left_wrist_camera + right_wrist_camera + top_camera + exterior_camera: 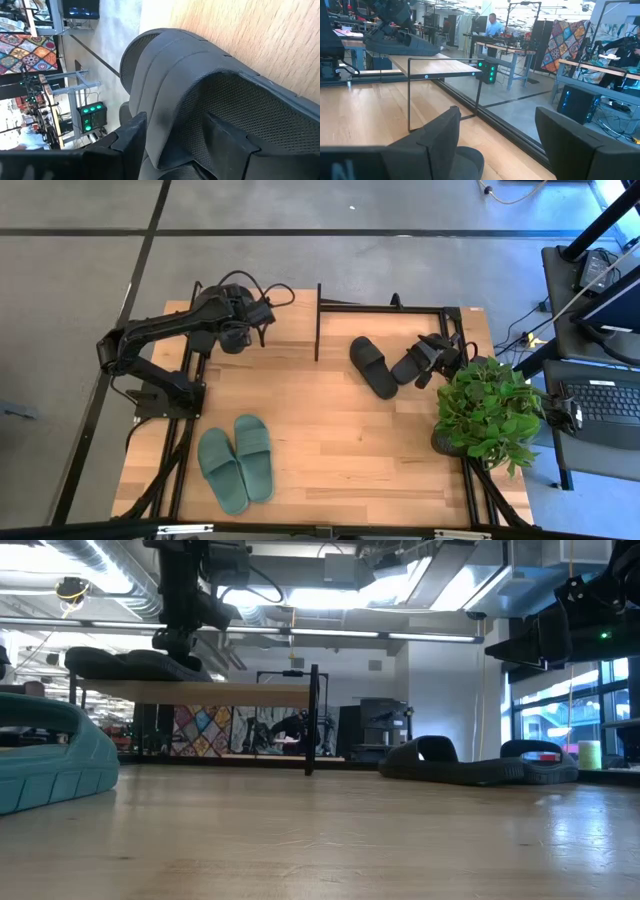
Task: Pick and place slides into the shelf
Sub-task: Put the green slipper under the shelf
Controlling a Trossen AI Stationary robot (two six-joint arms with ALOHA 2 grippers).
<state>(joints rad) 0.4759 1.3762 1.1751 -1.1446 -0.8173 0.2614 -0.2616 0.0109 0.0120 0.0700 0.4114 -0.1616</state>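
The shelf (318, 320) stands at the table's far edge, and its wood top board (220, 692) carries black slides (130, 663). My left gripper (235, 330) is over that board, open around one black slide's strap. Two more black slides (373, 367) (408, 366) lie soles down on the table right of centre. My right gripper (432, 363) hovers open above the right one, whose end (465, 160) shows below its fingers. Two sage green slides (235, 462) lie side by side near the front edge. My left gripper comes from above at the black slide's wide strap (165, 115). One finger (131, 137) is outside the strap and the other (227, 140) is on the textured footbed under it. The slide's sole rests on the shelf's top board (250, 35).
A leafy potted plant (490, 405) stands at the table's right edge, close to my right gripper. The middle of the table (330, 440) is bare wood. Desks, a keyboard and cables lie beyond the right edge; people show in the room behind.
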